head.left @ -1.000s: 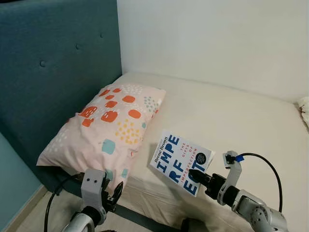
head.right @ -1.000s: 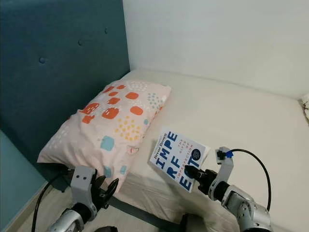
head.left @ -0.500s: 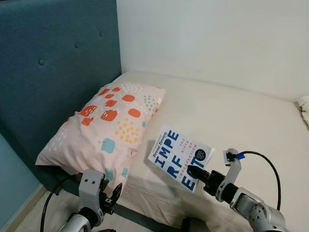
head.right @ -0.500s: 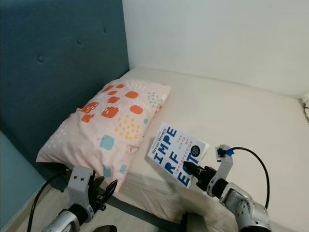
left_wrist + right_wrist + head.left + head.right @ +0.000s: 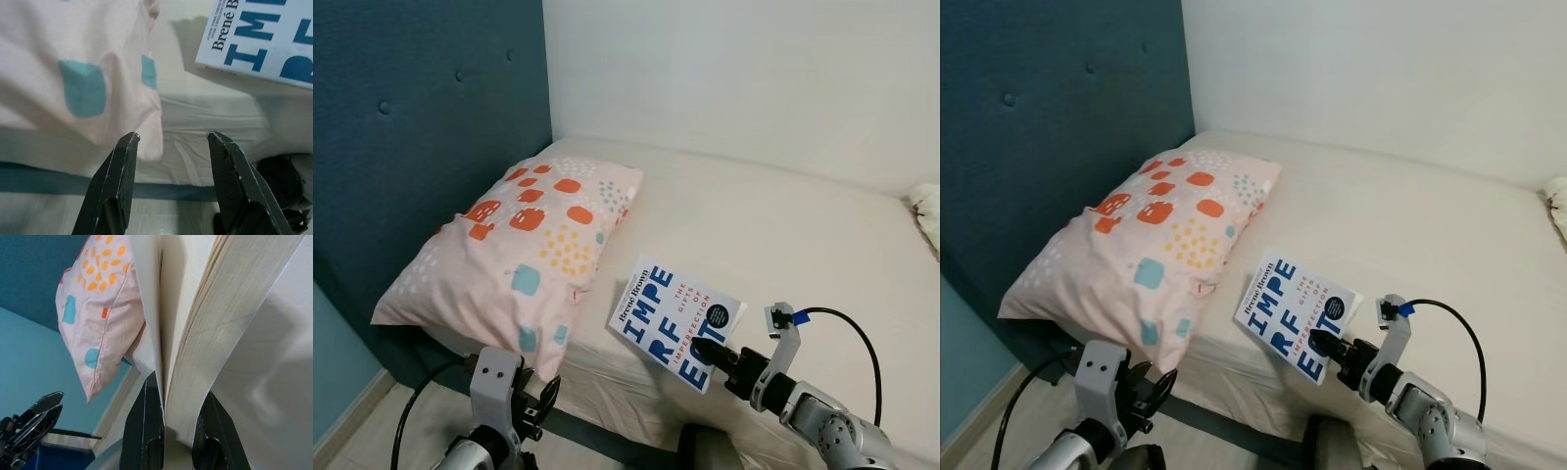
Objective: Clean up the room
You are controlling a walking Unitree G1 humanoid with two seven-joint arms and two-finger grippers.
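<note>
A white paperback book with big blue letters is held above the near edge of the bed. My right gripper is shut on its lower edge, and the pages fan between the two black fingers in the right wrist view. My left gripper hangs open low at the bedside, below the corner of the pink patterned pillow, with nothing between its fingers. The book's cover shows beyond it.
The pillow leans against a dark teal headboard on the left. A white wall runs behind the bed. A pale crumpled cloth lies at the bed's far right edge. Light floor lies below the bed on the left.
The camera view has shifted slightly, so pillow and bed sit a bit higher and leftward. The book stays in my right gripper, lowered slightly. The left gripper has sunk a little lower.
</note>
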